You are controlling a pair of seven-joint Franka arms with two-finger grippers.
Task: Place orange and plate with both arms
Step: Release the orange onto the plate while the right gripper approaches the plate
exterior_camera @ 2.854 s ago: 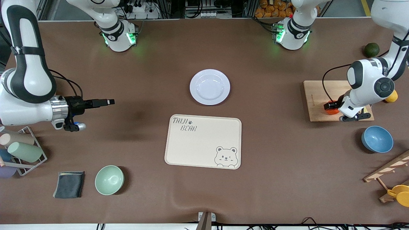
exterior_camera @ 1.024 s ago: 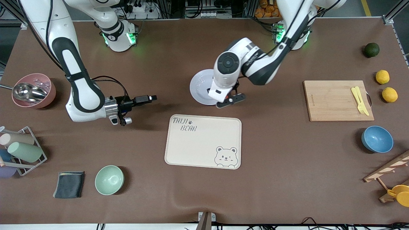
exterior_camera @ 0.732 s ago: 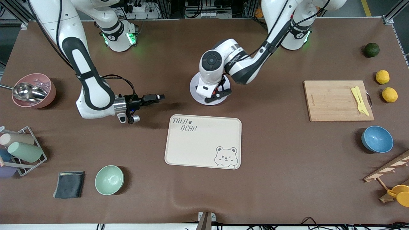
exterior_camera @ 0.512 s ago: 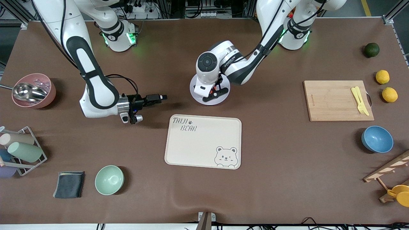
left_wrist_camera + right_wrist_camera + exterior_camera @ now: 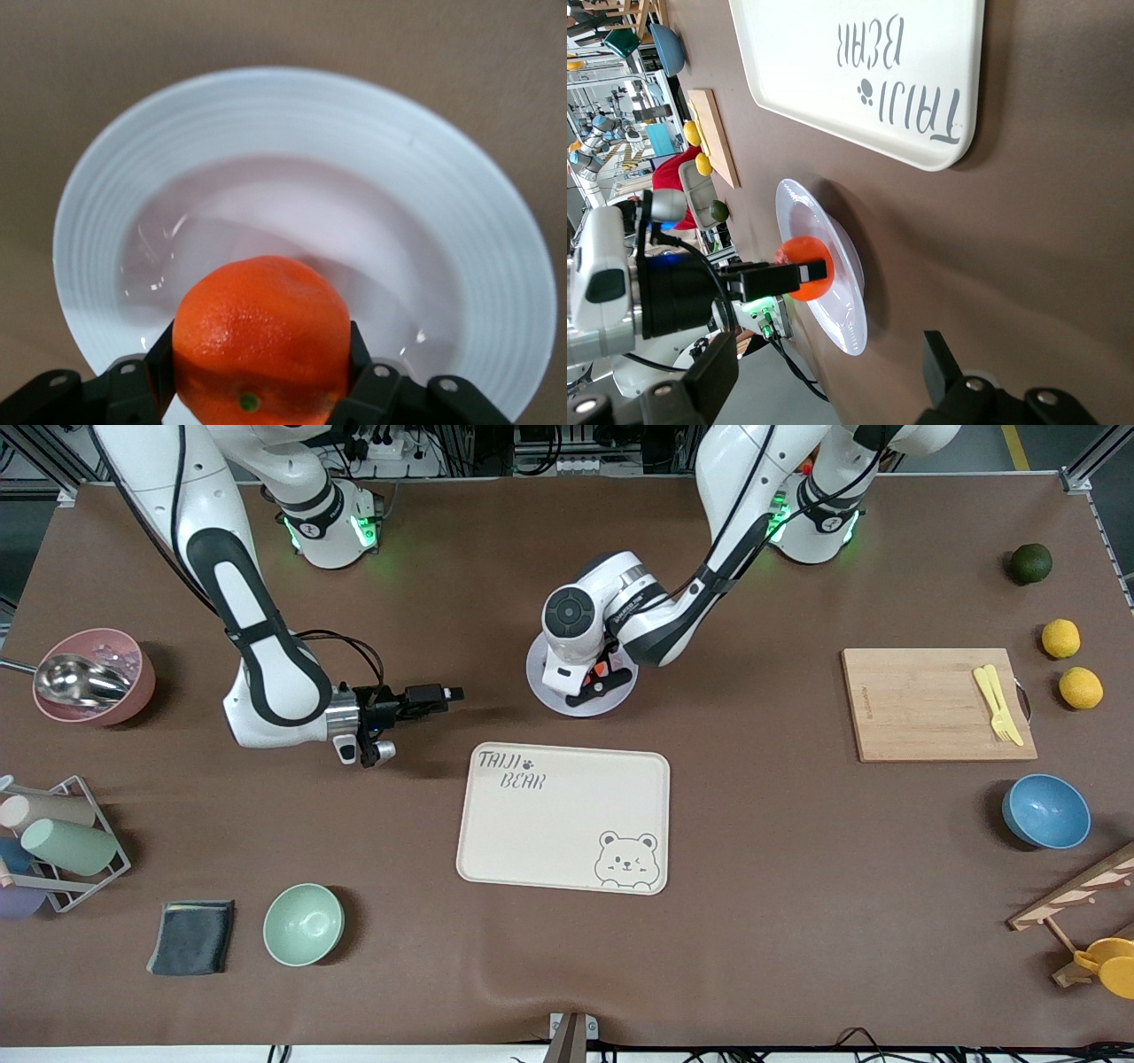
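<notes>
**Orange held over the plate, right arm waiting beside it**

Orange aside, the scene runs from big to small. The brown bench (image 5: pixel 797 957) carries everything. The cream bear-print tray (image 5: pixel 563 817) lies at its middle, nearer the front camera than the plate (image 5: pixel 537 689), which sits just beside the tray's edge without touching it. A wooden cutting board (image 5: pixel 921 704) lies toward the left arm's end of the bench.

The left arm reaches in from its base and hangs its left claw (image 5: pixel 595 684) over the plate. In the left wrist view that left claw (image 5: pixel 257 390) is pinching the orange (image 5: pixel 261 336) on two sides, with the plate's ringed rim (image 5: pixel 292 106) showing below the fruit. Whether the orange touches the plate cannot be told.

The right arm waits, its right claw (image 5: pixel 436 693) over bare bench toward the right arm's end from the plate. The right wrist view shows its fingers (image 5: pixel 718 376) spread wide, looking toward the plate (image 5: pixel 842 310) and the orange (image 5: pixel 799 266).
</notes>
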